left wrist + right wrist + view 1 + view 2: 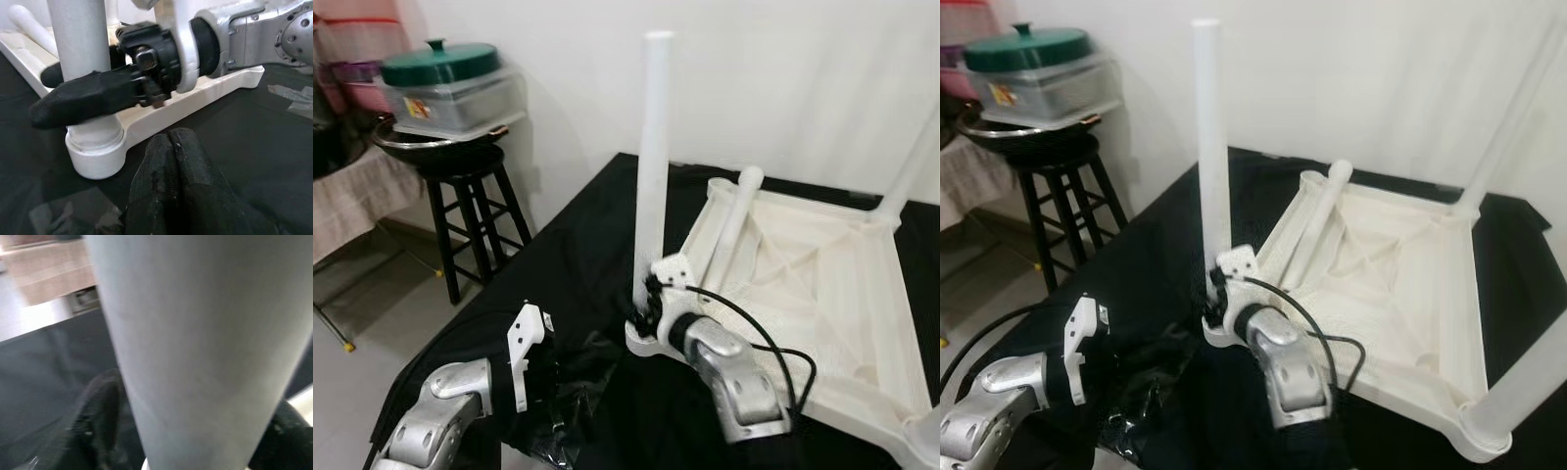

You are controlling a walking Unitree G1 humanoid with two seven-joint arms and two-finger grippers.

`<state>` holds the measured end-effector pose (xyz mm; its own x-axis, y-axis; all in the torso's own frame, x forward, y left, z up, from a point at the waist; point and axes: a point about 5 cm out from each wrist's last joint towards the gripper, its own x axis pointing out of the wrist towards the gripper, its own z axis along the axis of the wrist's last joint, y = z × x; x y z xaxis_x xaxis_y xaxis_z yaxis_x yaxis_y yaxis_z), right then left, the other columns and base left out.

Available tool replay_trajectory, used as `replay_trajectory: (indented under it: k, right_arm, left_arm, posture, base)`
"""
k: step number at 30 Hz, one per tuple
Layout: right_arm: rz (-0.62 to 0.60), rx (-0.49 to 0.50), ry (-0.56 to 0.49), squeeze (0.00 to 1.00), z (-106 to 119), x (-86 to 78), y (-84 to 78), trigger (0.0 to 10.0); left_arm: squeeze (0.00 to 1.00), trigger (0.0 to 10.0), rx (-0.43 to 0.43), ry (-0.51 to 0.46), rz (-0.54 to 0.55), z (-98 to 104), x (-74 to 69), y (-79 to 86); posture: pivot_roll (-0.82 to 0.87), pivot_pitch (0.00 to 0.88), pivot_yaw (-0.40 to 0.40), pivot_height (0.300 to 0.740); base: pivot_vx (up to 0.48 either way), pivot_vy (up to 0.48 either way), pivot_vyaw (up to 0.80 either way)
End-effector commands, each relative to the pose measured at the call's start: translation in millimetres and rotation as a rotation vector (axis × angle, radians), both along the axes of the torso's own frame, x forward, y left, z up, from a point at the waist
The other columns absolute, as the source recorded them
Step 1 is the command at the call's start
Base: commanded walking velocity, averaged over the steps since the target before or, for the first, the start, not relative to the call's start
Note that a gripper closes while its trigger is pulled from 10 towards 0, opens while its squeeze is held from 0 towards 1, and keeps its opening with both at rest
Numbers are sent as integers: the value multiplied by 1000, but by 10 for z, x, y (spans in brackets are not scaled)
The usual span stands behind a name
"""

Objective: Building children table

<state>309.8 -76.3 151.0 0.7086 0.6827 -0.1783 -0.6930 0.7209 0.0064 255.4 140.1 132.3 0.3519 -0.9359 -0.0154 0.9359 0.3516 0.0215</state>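
Right hand [85, 95] clamps upright leg [653, 157] | tabletop [822, 284] inverted

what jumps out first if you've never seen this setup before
A white plastic table top lies upside down on a black cloth, and one white leg stands upright in its near-left corner socket. The right end effector is clamped around that leg's base. At far left, a black stool carries a green-lidded container.

Right gripper [80, 95]: arm extended forward, fingers clamped. Left gripper [173, 161]: low, fingers pressed together, empty.
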Motion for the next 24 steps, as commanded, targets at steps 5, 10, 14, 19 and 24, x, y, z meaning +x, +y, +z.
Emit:
replay_trajectory:
  k: [5, 10, 14, 19, 24]
  right_arm:
    - [343, -32, -168, 0, 358, 138, -58, 10000]
    - [512, -54, -161, 0, 558, 378, -260, 10000]
    - [496, -66, -152, 0, 596, 478, -297, 10000]
    - [616, 29, -85, 0, 681, 540, -363, 0]
    - [662, 53, -48, 0, 601, 524, -391, 0]
  left_arm:
    - [0, 10000, 18, 7, 0, -13, 13, 8]
    - [0, 10000, 14, 1, 4, -5, 10, -8]
    - [0, 10000, 14, 2, 2, -4, 6, -10]
    - [0, 10000, 13, 3, 0, -8, -18, -12]
    - [0, 10000, 12, 3, 0, -11, -28, -16]
  posture:
    - [-22, 0, -24, 740]
    - [-16, 0, -27, 740]
    - [-12, 0, -28, 740]
    - [-5, 0, -36, 740]
    - [-1, 0, -38, 740]
  base:
    - [0, 0, 0]
    - [0, 0, 0]
    - [0, 0, 0]
    - [0, 0, 0]
    - [0, 0, 0]
